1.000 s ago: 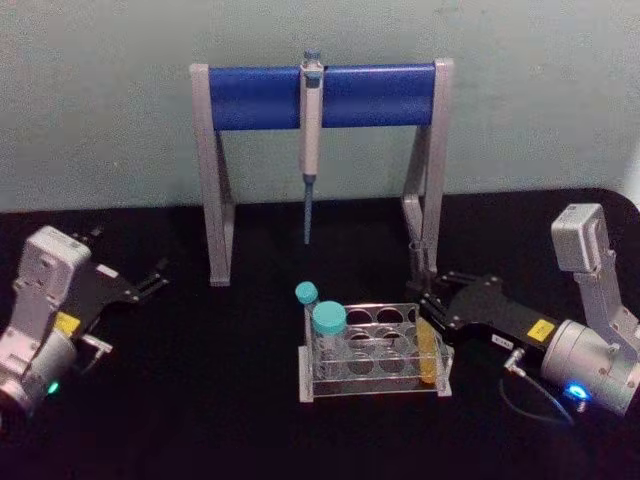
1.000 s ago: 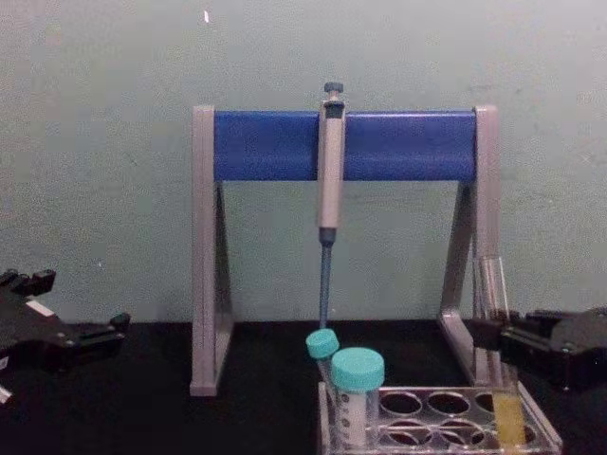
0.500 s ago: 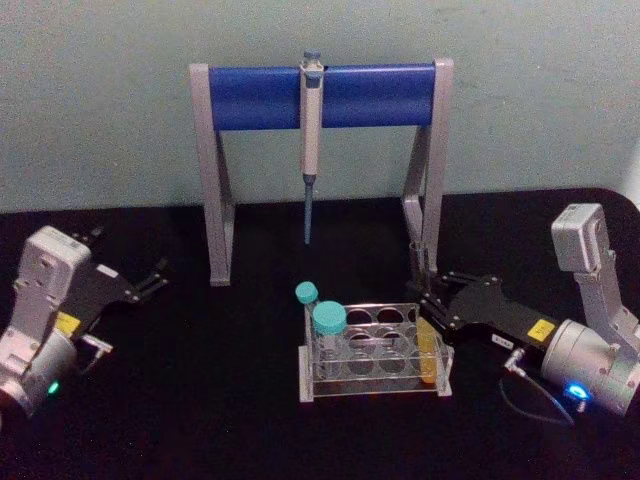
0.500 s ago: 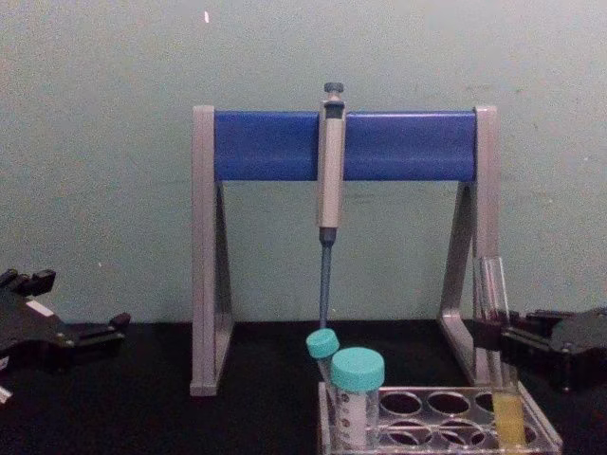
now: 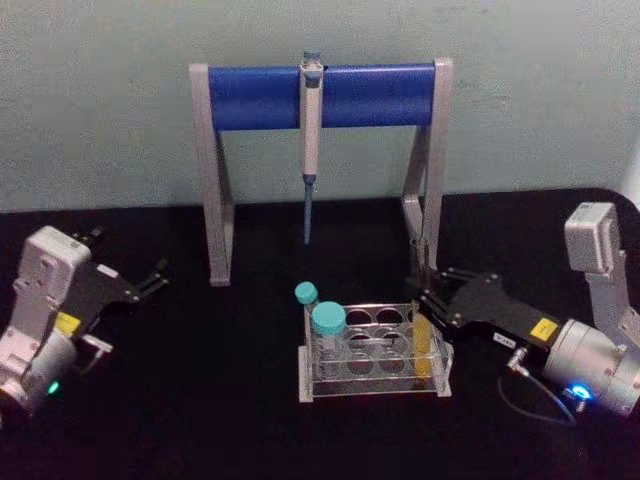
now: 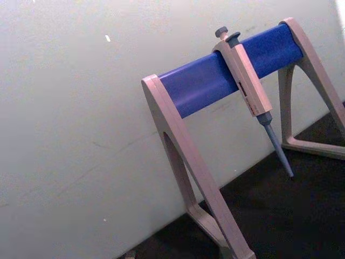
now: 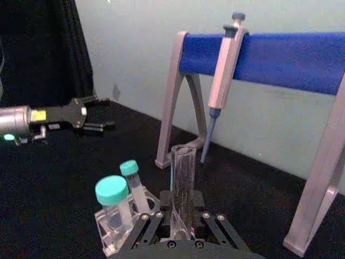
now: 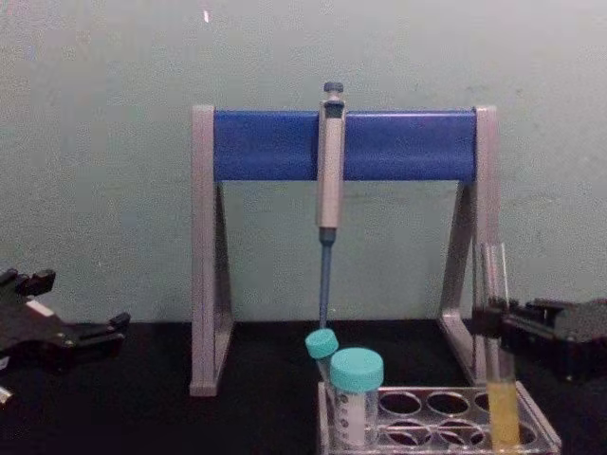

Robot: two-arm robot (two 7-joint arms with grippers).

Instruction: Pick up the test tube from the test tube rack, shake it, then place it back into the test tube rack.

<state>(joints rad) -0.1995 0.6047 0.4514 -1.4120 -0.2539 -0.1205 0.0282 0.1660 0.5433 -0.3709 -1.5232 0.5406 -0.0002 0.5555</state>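
Observation:
The test tube (image 5: 424,318), clear glass with yellow-orange liquid low down, stands upright at the right end of the clear test tube rack (image 5: 372,375). My right gripper (image 5: 430,302) reaches in from the right and is shut on the tube's middle. Seen from the chest, the test tube (image 8: 495,284) has its liquid end still inside the test tube rack (image 8: 432,417), with the right gripper (image 8: 489,320) clamped above it. From the right wrist, the test tube (image 7: 182,178) rises between the fingers (image 7: 157,217). My left gripper (image 5: 152,278) is parked open at the far left, apart from everything.
Two teal-capped tubes (image 5: 327,325) stand at the rack's left end. Behind the rack is the grey-and-blue pipette stand (image 5: 320,95), with a pipette (image 5: 310,150) hanging from it; its right leg (image 5: 425,200) is close behind the tube. Black tabletop lies around the rack.
The test tube has risen a little in the rack, held by the right gripper. The left arm has stayed put.

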